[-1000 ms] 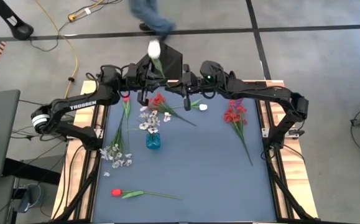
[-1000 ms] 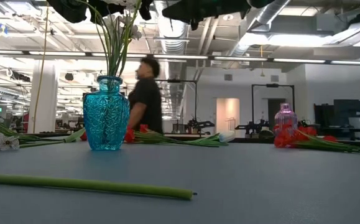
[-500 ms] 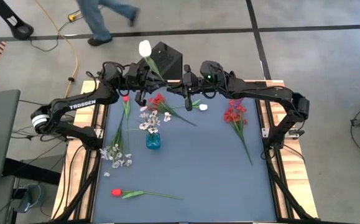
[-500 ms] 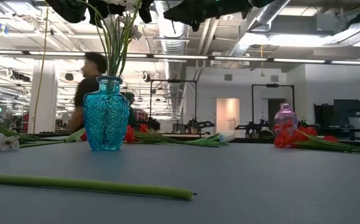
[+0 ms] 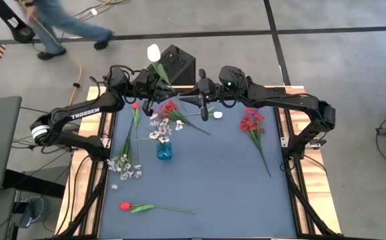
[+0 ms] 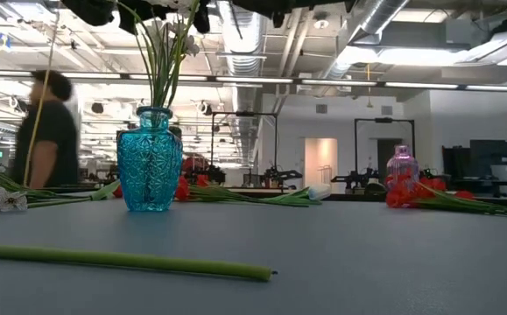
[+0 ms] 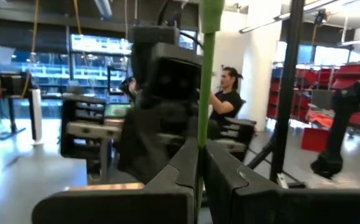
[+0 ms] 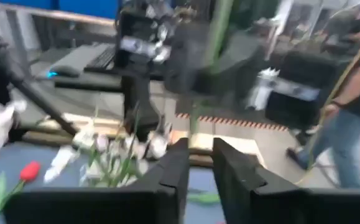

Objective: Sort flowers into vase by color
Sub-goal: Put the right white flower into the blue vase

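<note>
While the blue vase [image 5: 164, 151] holds white sprays [image 5: 158, 128], the left gripper [image 7: 199, 163] pinches a white tulip's [image 5: 154, 52] stem; the right gripper [image 8: 198, 163] is slightly parted, empty.

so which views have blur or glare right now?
Right wrist view: smeared throughout, the flowers on the table and the person streaked. High view: only the walking person blurs. Low view: ceiling lights glare; the near stem is soft, the blue vase sharp. Left wrist view: held stem crisp.
</note>
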Robot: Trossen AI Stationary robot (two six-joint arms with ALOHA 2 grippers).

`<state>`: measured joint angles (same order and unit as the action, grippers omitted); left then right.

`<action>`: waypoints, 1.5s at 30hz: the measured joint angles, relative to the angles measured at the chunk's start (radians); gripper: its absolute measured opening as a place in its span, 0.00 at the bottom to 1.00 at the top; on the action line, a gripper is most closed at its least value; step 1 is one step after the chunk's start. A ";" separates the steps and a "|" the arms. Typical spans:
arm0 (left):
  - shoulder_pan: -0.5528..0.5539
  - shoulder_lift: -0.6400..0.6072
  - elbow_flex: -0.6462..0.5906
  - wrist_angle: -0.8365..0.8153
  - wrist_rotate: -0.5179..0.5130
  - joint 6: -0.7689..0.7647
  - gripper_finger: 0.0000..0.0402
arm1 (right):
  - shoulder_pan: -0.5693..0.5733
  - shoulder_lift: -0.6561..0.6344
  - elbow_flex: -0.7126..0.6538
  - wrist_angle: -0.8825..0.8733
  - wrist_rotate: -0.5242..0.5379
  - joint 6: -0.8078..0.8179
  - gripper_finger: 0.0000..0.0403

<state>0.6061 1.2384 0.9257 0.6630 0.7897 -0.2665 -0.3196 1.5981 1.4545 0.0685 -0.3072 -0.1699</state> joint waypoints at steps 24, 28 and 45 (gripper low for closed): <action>-0.041 -0.730 -0.058 -0.898 -0.280 0.322 0.00 | 0.040 -0.100 -0.002 -0.407 0.156 0.068 0.53; -0.075 -0.785 -0.189 -0.818 -0.161 0.243 0.00 | 0.084 -0.090 -0.004 -0.423 0.218 0.070 0.53; -0.280 -0.813 -0.581 -0.331 -0.073 0.229 0.00 | 0.164 -0.093 -0.164 -0.337 0.410 0.155 0.53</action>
<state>0.3264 0.4255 0.3445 0.3324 0.7163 -0.0378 -0.1555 1.5053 1.2901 -0.2683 0.1030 -0.0145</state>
